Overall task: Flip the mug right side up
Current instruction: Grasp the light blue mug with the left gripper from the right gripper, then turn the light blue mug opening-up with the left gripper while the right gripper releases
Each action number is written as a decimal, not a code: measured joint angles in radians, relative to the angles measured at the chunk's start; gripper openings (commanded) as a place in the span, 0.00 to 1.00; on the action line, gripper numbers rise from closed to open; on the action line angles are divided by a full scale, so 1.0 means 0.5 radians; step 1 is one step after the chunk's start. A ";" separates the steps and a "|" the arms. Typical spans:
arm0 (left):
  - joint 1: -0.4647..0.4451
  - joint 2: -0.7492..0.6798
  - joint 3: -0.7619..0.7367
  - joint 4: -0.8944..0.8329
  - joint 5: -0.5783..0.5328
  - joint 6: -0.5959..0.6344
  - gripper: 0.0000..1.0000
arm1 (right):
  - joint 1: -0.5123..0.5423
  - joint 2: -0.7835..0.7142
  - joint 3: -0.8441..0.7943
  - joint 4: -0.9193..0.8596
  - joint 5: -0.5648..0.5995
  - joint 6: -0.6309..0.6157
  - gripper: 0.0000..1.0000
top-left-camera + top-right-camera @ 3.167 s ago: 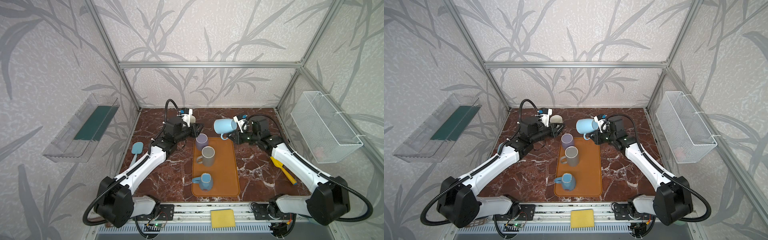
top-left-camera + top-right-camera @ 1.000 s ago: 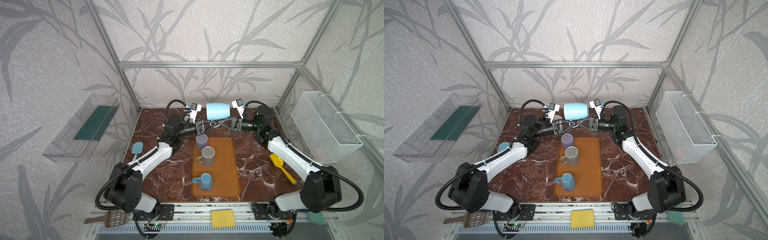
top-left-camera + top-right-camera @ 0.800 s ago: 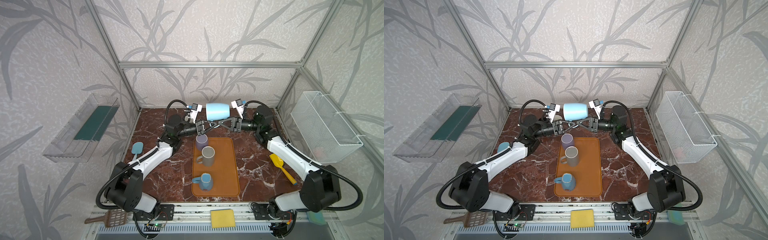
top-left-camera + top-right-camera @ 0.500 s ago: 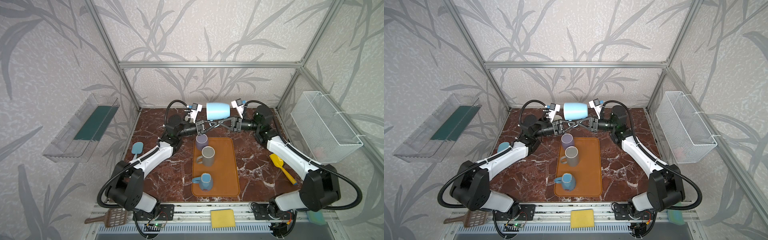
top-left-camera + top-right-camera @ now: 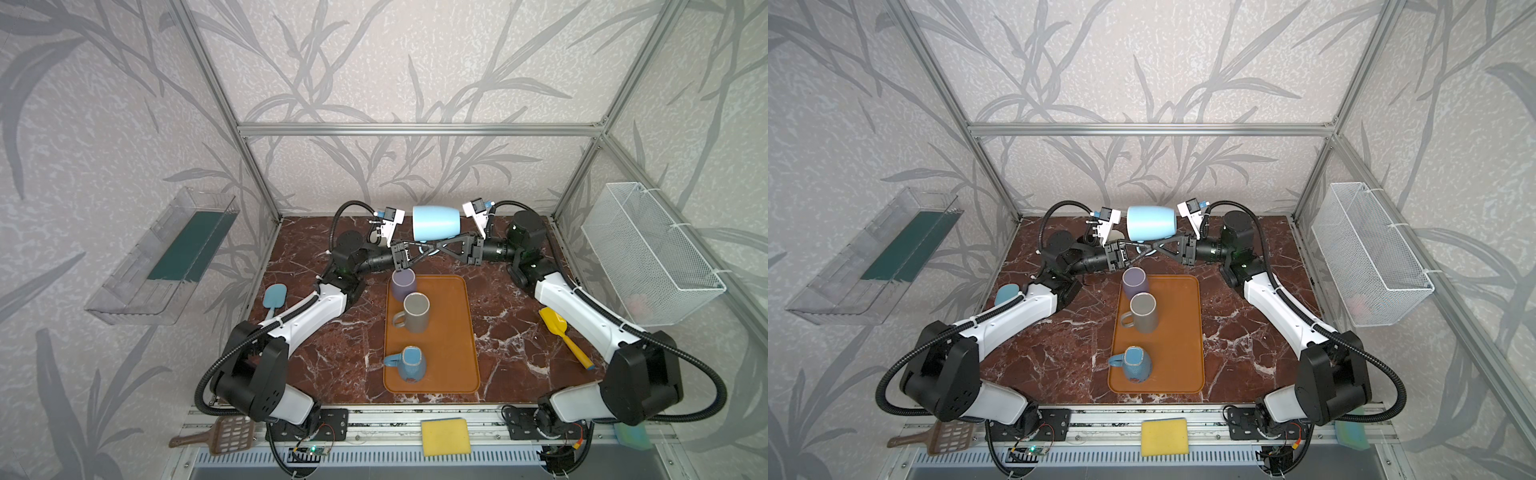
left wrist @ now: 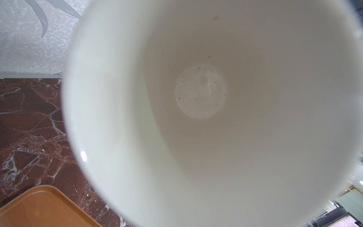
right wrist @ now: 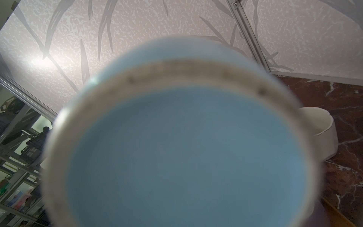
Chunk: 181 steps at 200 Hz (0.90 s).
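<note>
The left gripper (image 5: 419, 251) and the right gripper (image 5: 446, 248) are shown meeting tip to tip, their fingers crossed beneath a light blue mug (image 5: 436, 222). The left jaws are drawn together on the mug's handle (image 5: 1139, 245), which hangs below the body. The right jaws are also narrowed at the handle, but whether they are clamped or loosened cannot be told.

The mug is held in the air on its side, above the table (image 5: 332, 353) and just beyond the far end of the orange tray (image 5: 449, 332). Its wider mouth is turned toward the left arm and its narrower base toward the right arm. In the left wrist view the plain white interior, flecked with small dark specks at the bottom, is seen head-on. In the right wrist view the blue underside is seen, ringed by an unglazed, speckled foot.

On the tray three mugs are lined up along its left side: a purple mug (image 5: 403, 282) at the far corner, a grey mug (image 5: 417, 311) at the middle and a darker blue mug (image 5: 409, 365) toward the near end. A white cup (image 7: 318, 133) is seen on the table beyond the tray's far end. A yellow scoop (image 5: 561, 332) lies well to the right of the tray, and a blue spatula (image 5: 274, 297) well to its left.
</note>
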 measured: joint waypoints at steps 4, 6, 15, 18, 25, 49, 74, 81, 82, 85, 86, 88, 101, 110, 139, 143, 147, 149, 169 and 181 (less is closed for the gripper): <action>0.000 0.000 0.001 -0.006 -0.005 0.000 0.00 | 0.000 0.000 0.000 -0.006 0.005 -0.003 0.26; 0.000 0.000 0.001 -0.010 -0.008 0.001 0.00 | 0.000 0.000 0.000 -0.015 0.007 -0.007 0.26; 0.000 0.000 0.001 -0.026 -0.018 0.003 0.00 | 0.002 0.000 0.000 -0.034 0.016 -0.026 0.27; 0.000 0.000 0.001 -0.031 -0.022 0.005 0.00 | 0.002 0.000 0.000 -0.038 0.019 -0.031 0.27; -0.001 -0.001 0.001 -0.037 -0.030 0.008 0.00 | 0.002 0.000 0.000 -0.048 0.026 -0.042 0.27; -0.008 -0.005 0.001 -0.065 -0.050 0.010 0.00 | 0.003 0.000 0.000 -0.084 0.040 -0.069 0.28; -0.009 -0.014 0.001 -0.085 -0.062 0.011 0.00 | 0.005 0.000 -0.002 -0.091 0.047 -0.079 0.29; -0.009 -0.021 0.001 -0.098 -0.066 0.013 0.00 | 0.005 0.000 -0.005 -0.091 0.049 -0.083 0.29; -0.009 -0.021 0.001 -0.101 -0.066 0.013 0.00 | 0.006 0.000 -0.006 -0.091 0.049 -0.084 0.29; -0.009 -0.024 0.001 -0.108 -0.069 0.014 0.00 | 0.007 0.000 -0.008 -0.090 0.051 -0.085 0.29; -0.009 -0.024 0.001 -0.108 -0.070 0.014 0.00 | 0.007 0.000 -0.008 -0.090 0.053 -0.085 0.29; -0.009 -0.027 0.001 -0.111 -0.072 0.014 0.00 | 0.007 0.000 -0.008 -0.091 0.053 -0.086 0.29; -0.009 -0.039 0.001 -0.148 -0.089 0.028 0.00 | 0.010 0.000 -0.017 -0.089 0.063 -0.092 0.29; -0.009 -0.050 0.001 -0.181 -0.100 0.040 0.00 | 0.012 0.000 -0.024 -0.089 0.068 -0.095 0.29; -0.009 -0.069 0.001 -0.258 -0.150 0.069 0.00 | 0.014 0.000 -0.056 -0.090 0.082 -0.100 0.30; -0.009 -0.069 0.001 -0.264 -0.156 0.070 0.00 | 0.014 0.000 -0.058 -0.091 0.085 -0.101 0.30; -0.009 -0.069 0.001 -0.269 -0.160 0.071 0.00 | 0.014 0.000 -0.060 -0.091 0.088 -0.101 0.30; -0.009 -0.069 0.001 -0.272 -0.163 0.072 0.00 | 0.014 0.000 -0.061 -0.090 0.089 -0.101 0.30; -0.009 -0.073 0.001 -0.295 -0.185 0.082 0.00 | 0.014 -0.001 -0.072 -0.089 0.095 -0.100 0.31; -0.008 -0.076 0.001 -0.316 -0.207 0.084 0.00 | 0.011 -0.003 -0.084 -0.089 0.099 -0.099 0.31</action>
